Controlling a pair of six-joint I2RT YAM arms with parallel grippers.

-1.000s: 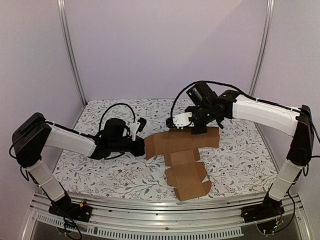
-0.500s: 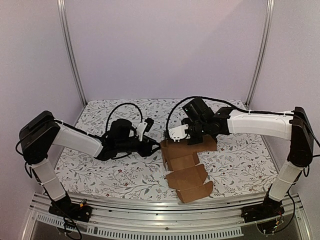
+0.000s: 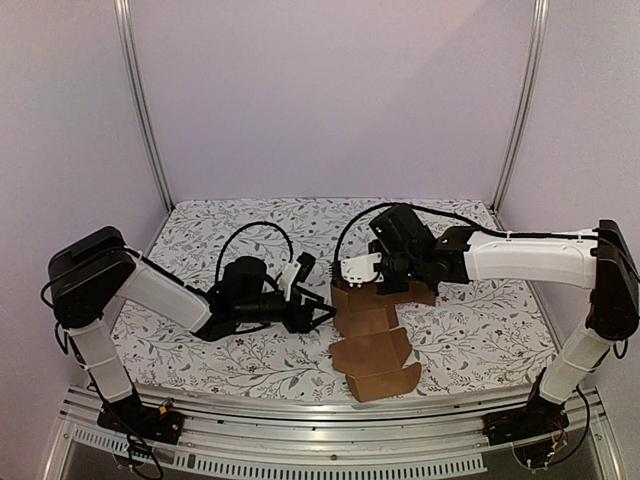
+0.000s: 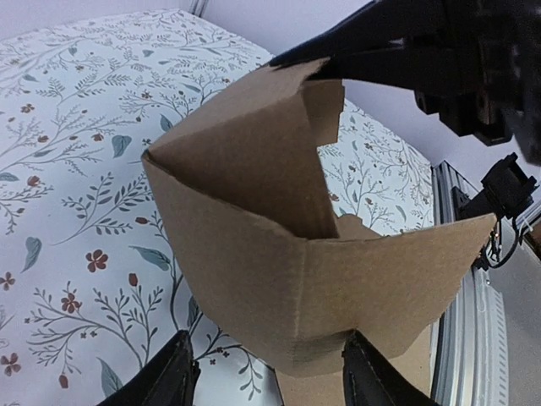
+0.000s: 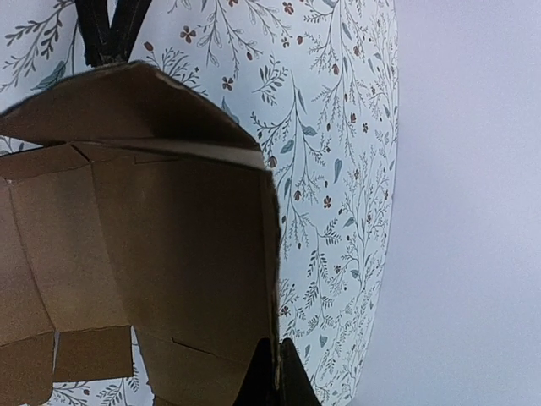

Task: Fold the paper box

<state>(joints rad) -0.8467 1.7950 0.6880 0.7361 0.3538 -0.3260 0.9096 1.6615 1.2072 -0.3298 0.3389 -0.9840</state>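
Note:
The paper box (image 3: 372,322) is a brown cardboard sheet, partly folded, in the middle of the table. Its left and far panels stand up, and its front flaps (image 3: 378,368) lie toward the near edge. My left gripper (image 3: 322,313) is at the raised left side. In the left wrist view its open fingers (image 4: 176,381) straddle the bottom of a folded corner of the box (image 4: 279,254) without pinching it. My right gripper (image 3: 385,284) reaches over from the right side. In the right wrist view this gripper (image 5: 272,381) is shut on the edge of an upright panel (image 5: 169,254).
The table (image 3: 210,358) wears a floral cloth. An aluminium rail (image 3: 300,440) runs along its near edge. Two metal posts (image 3: 140,110) (image 3: 520,110) rise at the back corners, and plain walls close the back and sides.
My left arm has pushed right, standing the sheet's left flap upright, and its jaws have spread wider. The right gripper has moved lower, still shut on the far panel.

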